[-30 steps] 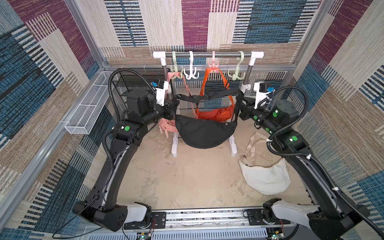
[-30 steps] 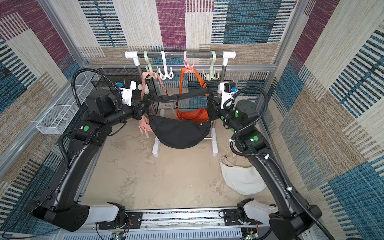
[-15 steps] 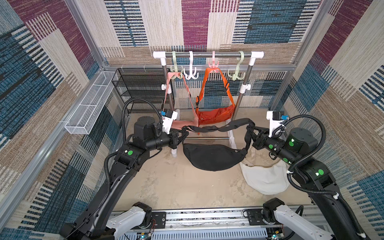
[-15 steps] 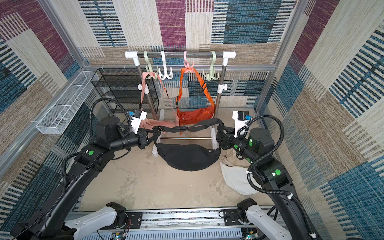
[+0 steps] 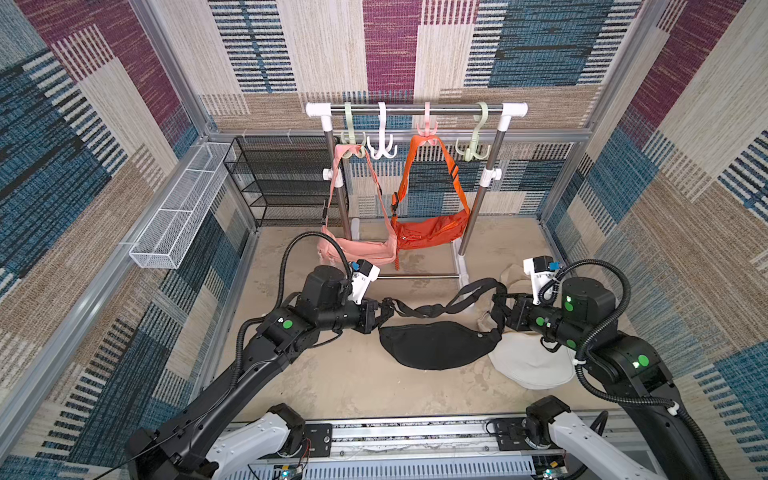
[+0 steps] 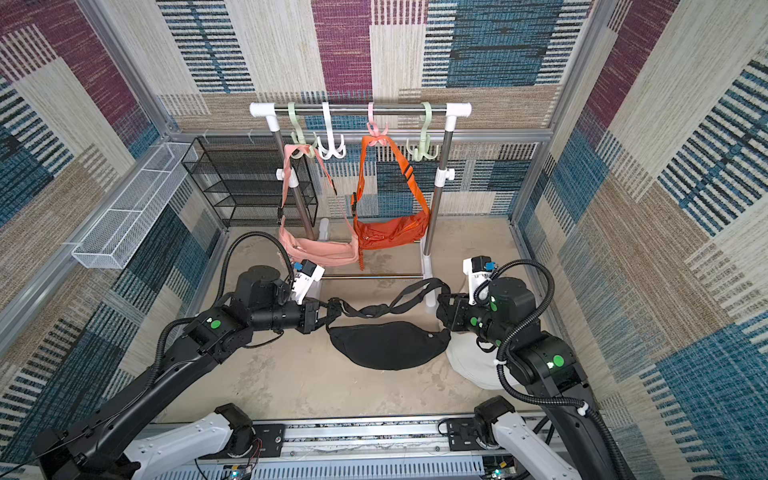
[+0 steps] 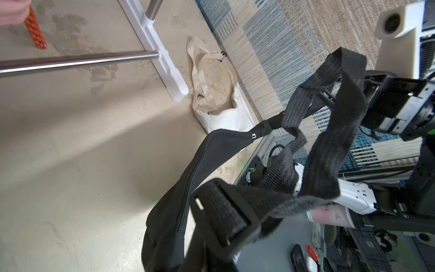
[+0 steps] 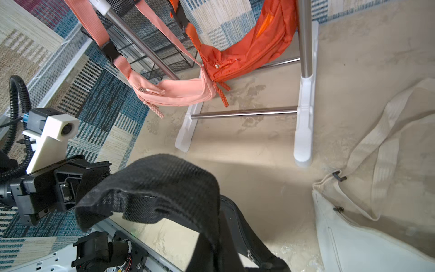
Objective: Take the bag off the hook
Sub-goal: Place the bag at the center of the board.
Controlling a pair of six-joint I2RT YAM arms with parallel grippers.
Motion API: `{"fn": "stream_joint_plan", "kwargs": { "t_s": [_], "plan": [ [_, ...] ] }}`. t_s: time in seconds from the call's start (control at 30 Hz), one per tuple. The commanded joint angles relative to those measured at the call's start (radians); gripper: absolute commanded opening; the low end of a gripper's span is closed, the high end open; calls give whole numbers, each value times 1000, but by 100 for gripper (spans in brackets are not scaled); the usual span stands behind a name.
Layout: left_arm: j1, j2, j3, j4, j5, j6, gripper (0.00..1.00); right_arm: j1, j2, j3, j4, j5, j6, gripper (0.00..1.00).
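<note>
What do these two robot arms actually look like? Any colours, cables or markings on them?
The left arm and right arm match: black tubes and blocky joints rising from white base joints. Green round dots mark the joints. A ribbed black cable loops over each wrist, beside a white camera block with a blue plug. The left gripper and right gripper are black.

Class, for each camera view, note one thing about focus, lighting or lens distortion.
Left wrist view: the black strap near the lens is soft, and a bright band crosses the floor. Right wrist view: the black strap is blurred, the orange bag sharp. In both top views: the corner posts splay outward, wide-angle distortion.
</note>
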Motion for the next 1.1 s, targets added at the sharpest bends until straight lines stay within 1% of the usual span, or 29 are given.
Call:
{"fn": "stream_joint_plan", "kwargs": {
  "t_s": [0.0, 0.1, 0.2, 0.33, 0.53, 0.7, 0.83, 1.07],
  "plan": [
    [-16, 13, -31, 34, -25, -63, 0, 1, 13, 12, -106, 75, 26, 0],
    [-21, 52, -53, 42, -10, -71, 0, 1, 53, 7, -130, 130, 25, 0],
    [-21, 102, -65, 45, -5, -68, 0, 1, 106, -6, -98, 148, 21, 0],
    [-21, 174, -56, 49, -23, -49, 0, 1, 184, -21, -2, 171, 3, 0],
    [-20, 276, -6, 52, -76, -8, 0, 1, 336, -28, 143, 240, -64, 0],
    [-19, 358, 5, 75, -82, 12, 0, 1, 421, -57, 252, 257, -103, 0],
    [-20, 408, -5, 95, -69, 7, 0, 1, 446, -118, 301, 264, -107, 0],
    [-18, 428, 8, 98, -99, 15, 0, 0, 437, -197, 349, 246, -93, 0]
  ]
}}
